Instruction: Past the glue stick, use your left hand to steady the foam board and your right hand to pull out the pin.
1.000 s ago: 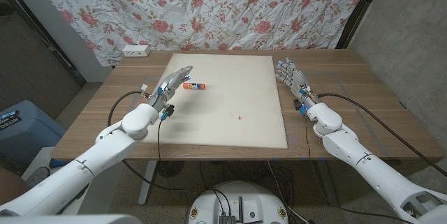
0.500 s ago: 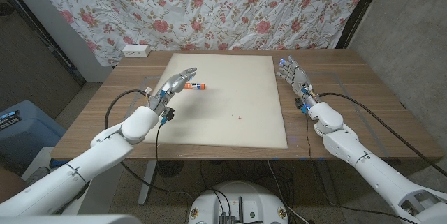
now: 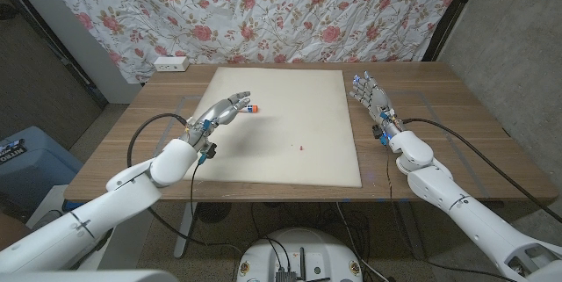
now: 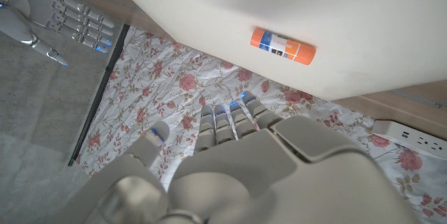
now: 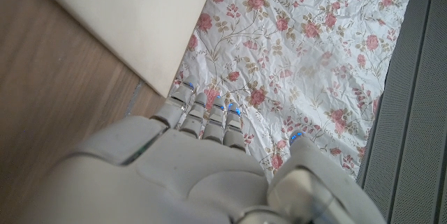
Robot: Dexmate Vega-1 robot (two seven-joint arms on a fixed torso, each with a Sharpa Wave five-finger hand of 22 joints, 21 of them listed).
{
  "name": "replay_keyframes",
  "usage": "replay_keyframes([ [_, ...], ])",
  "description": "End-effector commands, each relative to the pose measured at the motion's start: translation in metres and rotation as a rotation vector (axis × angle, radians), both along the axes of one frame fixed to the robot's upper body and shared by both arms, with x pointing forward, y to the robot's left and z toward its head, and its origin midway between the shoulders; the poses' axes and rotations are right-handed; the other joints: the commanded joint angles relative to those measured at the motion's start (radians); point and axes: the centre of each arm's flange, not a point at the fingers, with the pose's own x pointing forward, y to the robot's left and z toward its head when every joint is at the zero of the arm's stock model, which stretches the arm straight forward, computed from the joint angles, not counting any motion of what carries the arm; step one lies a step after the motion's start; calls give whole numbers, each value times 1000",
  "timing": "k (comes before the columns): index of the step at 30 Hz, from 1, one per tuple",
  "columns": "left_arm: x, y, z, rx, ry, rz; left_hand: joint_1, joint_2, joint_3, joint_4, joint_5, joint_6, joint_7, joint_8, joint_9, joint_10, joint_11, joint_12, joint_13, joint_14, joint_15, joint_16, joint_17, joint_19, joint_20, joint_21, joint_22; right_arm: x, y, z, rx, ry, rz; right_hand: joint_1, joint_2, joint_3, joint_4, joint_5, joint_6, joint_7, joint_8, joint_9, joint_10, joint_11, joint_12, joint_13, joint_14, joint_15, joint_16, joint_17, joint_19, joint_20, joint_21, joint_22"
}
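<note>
Wooden tabletop (image 3: 413, 80): left robot hand (image 3: 224, 111) hovers spread and empty over the glue stick (image 3: 251, 107), likely heading to brace the foam board (image 3: 290, 128); right robot hand (image 3: 371, 99) waits open beside it.

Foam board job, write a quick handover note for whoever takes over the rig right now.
Left hand: open, holding nothing, fingers reaching over the foam board and partly covering the glue stick in the head view.
Right hand: open, holding nothing, beside the board's right edge over the wooden table.
Pin: small red dot in the board, nearer the robot than the glue stick, untouched.
Done: nothing yet.
Left: steady the board with the left hand, then pull the pin with the right.
</note>
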Motion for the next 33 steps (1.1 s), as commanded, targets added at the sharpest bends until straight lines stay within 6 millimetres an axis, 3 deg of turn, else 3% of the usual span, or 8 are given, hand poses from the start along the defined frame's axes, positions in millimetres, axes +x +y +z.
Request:
replay_keyframes([
  [1,-18,-11,-8,173,-39,54,-13,82,-6,3,-1,9,-7,-2,4,0,-12,-2,1,-4,-22,-4,1,-6,-75,-5,3,-2,-2,-6,10,23,1,-6,4,5,-2,-5,6,2,7,3,6,7,2,1,2,-2,5,1,0,-7,5,2],
  [20,-28,-39,-24,386,-103,86,-19,76,-21,4,1,13,-13,-7,4,-9,-11,-8,1,-13,-26,-7,1,-12,-79,-23,3,-7,-5,-12,17,20,-7,-12,5,8,-3,-8,12,4,8,2,12,7,4,-1,8,-3,8,-7,5,-11,7,2],
  [26,-29,-47,-30,429,-93,102,-32,95,-48,24,4,-29,-17,-21,5,-36,-7,-15,2,-55,-24,-13,6,-51,-82,-49,8,-6,-6,-16,22,30,0,-13,5,9,-4,-8,13,5,7,2,13,4,4,-2,8,-5,8,-10,5,-10,7,2],
  [33,-27,-57,-39,500,-63,102,-34,102,-67,26,6,-64,-21,-25,6,-61,-7,-19,2,-76,-25,-12,7,-73,-87,-63,11,-4,-9,-17,24,31,-2,-14,6,10,-5,-9,13,4,7,2,15,3,5,-3,9,-5,8,-14,6,-12,7,2],
])
